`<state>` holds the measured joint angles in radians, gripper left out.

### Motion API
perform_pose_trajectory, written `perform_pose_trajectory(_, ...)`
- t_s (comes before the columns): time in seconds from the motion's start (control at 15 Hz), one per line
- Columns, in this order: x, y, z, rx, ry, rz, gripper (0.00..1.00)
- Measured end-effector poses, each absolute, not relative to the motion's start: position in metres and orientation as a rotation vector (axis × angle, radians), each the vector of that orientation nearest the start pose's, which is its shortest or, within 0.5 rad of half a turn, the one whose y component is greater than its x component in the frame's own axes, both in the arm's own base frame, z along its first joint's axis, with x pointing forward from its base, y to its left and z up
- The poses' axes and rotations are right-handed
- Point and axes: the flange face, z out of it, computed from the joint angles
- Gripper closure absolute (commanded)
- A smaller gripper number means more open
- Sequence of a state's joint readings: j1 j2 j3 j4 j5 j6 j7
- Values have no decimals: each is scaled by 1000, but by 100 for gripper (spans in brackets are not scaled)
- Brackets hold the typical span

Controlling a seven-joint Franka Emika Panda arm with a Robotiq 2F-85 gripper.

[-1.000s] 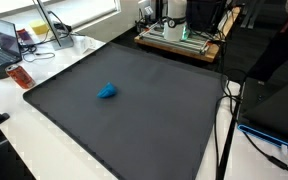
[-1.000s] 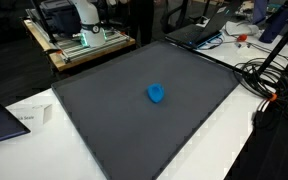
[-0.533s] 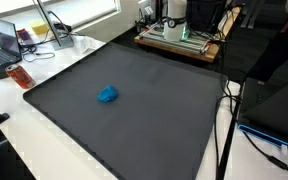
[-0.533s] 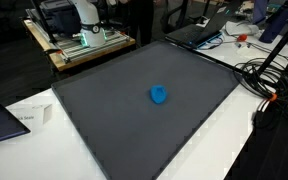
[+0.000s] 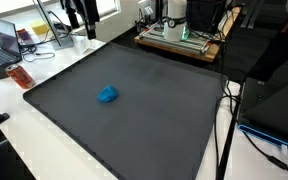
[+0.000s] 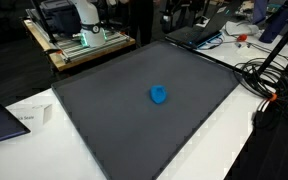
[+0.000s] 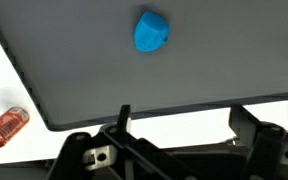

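Observation:
A small blue lump [image 5: 107, 94] lies alone on the dark mat [image 5: 144, 120], left of its middle; it also shows in the other exterior view [image 6: 158, 95]. In the wrist view the blue lump [image 7: 151, 31] sits near the top, far ahead of my gripper [image 7: 184, 135]. The gripper's dark fingers [image 7: 124, 122] stand wide apart with nothing between them, above the white table strip just off the mat's edge. In an exterior view the gripper [image 5: 82, 15] hangs high at the mat's far corner, well away from the lump.
A red can [image 5: 21, 77] lies on the white table beside the mat, seen also in the wrist view [image 7: 4, 125]. A laptop [image 5: 4, 42] and cables sit beyond it. A wooden stand with equipment [image 5: 184, 40] borders the far side. Cables [image 6: 269, 85] trail off one corner.
The gripper has come into sight at the top of an exterior view, where it was absent before. The blue lump has shifted slightly and turned.

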<state>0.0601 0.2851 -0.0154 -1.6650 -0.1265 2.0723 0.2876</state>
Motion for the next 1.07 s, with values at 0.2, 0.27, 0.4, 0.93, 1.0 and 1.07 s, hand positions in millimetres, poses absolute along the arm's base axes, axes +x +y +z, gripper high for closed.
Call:
perform_pose_trajectory(0.2,664,28,418,-3277,370,-180,0)
perform_pose_trajectory(0.27,667,31,408,-3301,403,-172,0)
perform_pose_trajectory(0.4,673,42,388,-3329,453,-149,0)
perform_pose_trajectory(0.93,690,94,342,-3379,762,-137,0)
perform_pose_trajectory(1.0,691,99,338,-3376,812,-132,0)
perform_pose_trajectory(1.07,693,103,333,-3369,872,-135,0)
